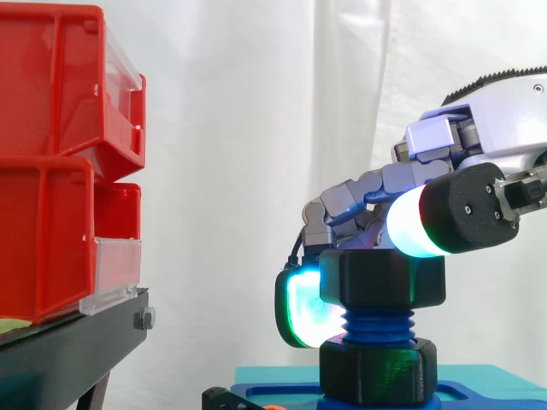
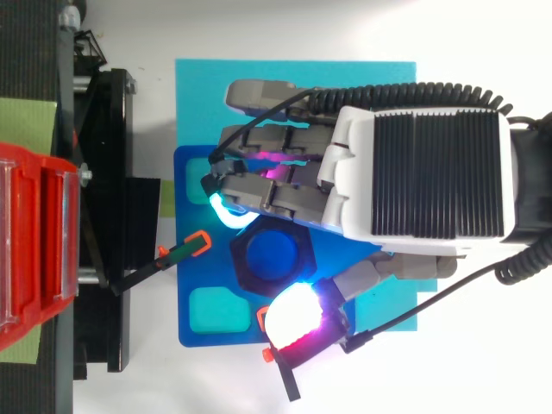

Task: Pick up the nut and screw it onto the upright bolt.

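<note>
Atop the upright blue bolt I see the hand clamped on the black nut, its glowing pads pinching opposite sides. Below them, a black collar rings the bolt's foot on the blue base plate. Red bins sit stacked on the black stand; I can't tell their contents.

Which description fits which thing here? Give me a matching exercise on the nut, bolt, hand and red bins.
Things:
1 nut
2 bolt
3 hand
4 red bins

Descriptions:
a stacked at the side view's left
b blue, upright, threaded
c curled round the nut
d black, at the bolt's top end

Pairs: 1-d, 2-b, 3-c, 4-a
</note>
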`<state>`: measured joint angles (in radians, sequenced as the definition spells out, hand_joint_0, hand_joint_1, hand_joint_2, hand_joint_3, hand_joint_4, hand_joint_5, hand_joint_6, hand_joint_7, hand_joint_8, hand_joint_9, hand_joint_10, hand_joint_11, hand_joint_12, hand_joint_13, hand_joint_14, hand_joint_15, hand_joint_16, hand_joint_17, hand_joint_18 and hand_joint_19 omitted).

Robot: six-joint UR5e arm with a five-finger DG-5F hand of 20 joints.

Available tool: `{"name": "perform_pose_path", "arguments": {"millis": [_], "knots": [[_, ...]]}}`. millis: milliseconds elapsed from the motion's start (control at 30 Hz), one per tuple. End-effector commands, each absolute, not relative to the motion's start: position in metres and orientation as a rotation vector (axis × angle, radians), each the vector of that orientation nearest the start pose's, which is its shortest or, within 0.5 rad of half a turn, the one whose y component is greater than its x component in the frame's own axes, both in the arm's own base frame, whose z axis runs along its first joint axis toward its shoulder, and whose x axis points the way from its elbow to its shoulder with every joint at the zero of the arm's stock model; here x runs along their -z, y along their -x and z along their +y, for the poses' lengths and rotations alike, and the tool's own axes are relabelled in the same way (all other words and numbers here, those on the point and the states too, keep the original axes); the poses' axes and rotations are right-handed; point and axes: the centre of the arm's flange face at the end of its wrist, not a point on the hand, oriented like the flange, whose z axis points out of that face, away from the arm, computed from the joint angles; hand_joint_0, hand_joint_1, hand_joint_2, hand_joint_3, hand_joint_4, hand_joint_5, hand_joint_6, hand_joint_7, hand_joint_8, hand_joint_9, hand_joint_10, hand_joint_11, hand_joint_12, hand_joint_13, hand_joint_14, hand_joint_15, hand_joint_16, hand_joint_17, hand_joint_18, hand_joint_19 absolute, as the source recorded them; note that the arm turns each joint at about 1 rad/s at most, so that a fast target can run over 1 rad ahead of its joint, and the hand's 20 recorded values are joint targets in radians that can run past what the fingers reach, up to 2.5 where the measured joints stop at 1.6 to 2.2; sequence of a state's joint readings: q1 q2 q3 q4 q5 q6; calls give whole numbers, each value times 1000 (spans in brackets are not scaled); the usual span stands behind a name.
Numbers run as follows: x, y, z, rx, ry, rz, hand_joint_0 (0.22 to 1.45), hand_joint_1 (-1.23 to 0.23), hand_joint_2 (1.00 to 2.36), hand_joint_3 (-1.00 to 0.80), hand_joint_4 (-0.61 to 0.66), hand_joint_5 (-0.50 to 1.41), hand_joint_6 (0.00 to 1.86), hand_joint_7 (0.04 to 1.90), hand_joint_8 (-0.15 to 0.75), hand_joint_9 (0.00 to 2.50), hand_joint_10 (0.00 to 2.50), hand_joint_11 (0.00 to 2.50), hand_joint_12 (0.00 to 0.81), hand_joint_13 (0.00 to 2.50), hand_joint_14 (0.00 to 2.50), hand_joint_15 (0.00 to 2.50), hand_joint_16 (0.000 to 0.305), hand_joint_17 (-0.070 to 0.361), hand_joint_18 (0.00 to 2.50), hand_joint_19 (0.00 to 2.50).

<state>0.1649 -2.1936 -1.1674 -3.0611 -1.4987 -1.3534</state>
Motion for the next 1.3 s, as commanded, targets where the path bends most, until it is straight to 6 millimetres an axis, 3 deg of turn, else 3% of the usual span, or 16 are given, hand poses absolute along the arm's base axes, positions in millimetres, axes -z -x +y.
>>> {"name": "perform_pose_path", "arguments": {"millis": [0,67,233,367,533,733,967,1267], "knots": [[-310,-729,-24,-223,-100,1709,517,-193,1000,-500,190,-2,501,1501,252,781,0,0,286,521,0,0,25,56,68,0],[-310,-729,-24,-225,-97,1706,517,-194,1000,-500,193,-9,502,1461,254,782,0,0,286,521,0,0,25,56,69,0],[-311,-730,-25,-233,-91,1699,514,-201,1000,-500,247,-76,504,1022,253,774,0,0,290,538,0,0,26,59,86,0],[-313,-730,-26,-239,-87,1695,511,-205,1000,-500,228,-106,503,878,251,734,0,0,297,535,0,0,28,63,87,0],[-329,-735,-33,-241,-71,1668,504,-211,1000,-500,186,-146,502,689,236,680,0,0,305,505,0,0,31,69,76,0],[-343,-737,-42,-228,-46,1663,496,-207,1000,-500,179,-157,501,645,230,617,0,0,310,462,0,0,33,74,39,0],[-342,-737,-43,-225,-46,1666,493,-206,1000,-500,186,-150,502,675,233,580,0,0,317,433,0,0,34,76,23,0],[-342,-738,-33,-232,-40,1668,499,-208,1000,-500,251,-99,503,900,247,597,0,0,312,438,0,0,33,74,25,0]]}}
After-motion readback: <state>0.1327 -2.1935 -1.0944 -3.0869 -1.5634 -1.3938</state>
